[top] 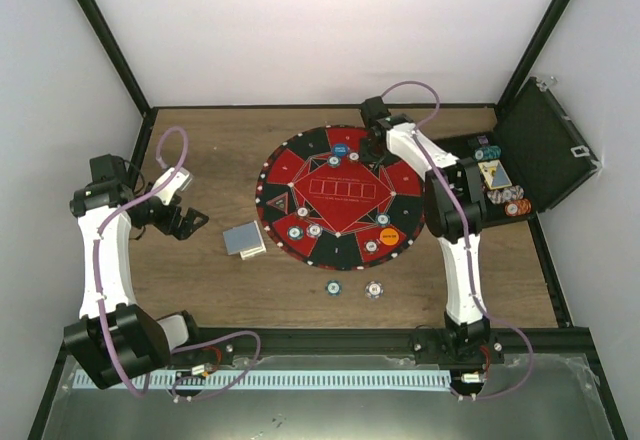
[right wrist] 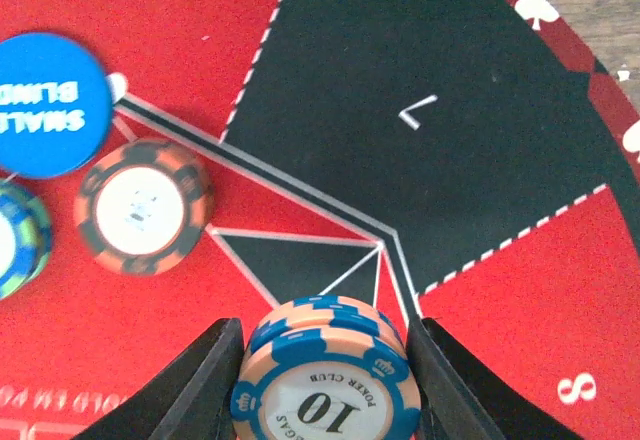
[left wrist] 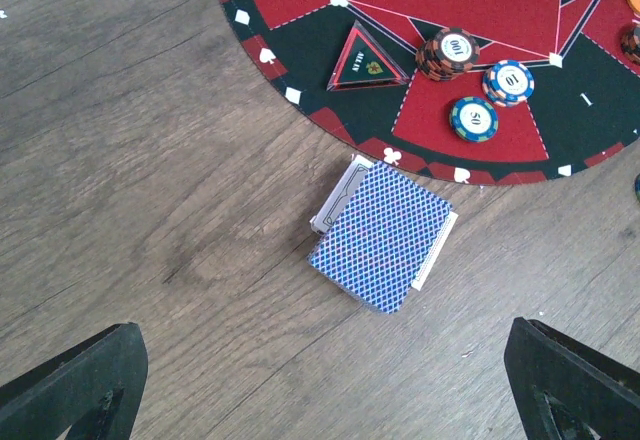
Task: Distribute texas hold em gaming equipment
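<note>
Well left of the round mat (top: 300,175), the left gripper (left wrist: 322,340) hangs over the wooden table (top: 200,290) with its jaws spread wide and nothing between them; below it the deck of cards (left wrist: 385,235) lies face down, just off the mat's left rim and not touching it. On the mat's near-left part three chips (left wrist: 478,118) sit beside a triangular marker (left wrist: 364,60); just off its near rim two loose chips (top: 332,287) rest on the wood; the orange button (top: 389,237) lies on its near-right part. Over the mat's far side the right gripper (right wrist: 325,360) is clenched on a small stack of 10-marked chips (right wrist: 320,405), with a brown chip (right wrist: 143,205) and the blue button (right wrist: 45,105) close by to its left. To the mat's right the black case (top: 540,150) stands open with more chips inside.

The step in hand looks like setting this stack down at a far seat; it would go best lowered straight until the bottom chip lies flat, clear of the brown chip; the jaws should part only slightly and rise vertically, since a sideways drag could topple the stack.
</note>
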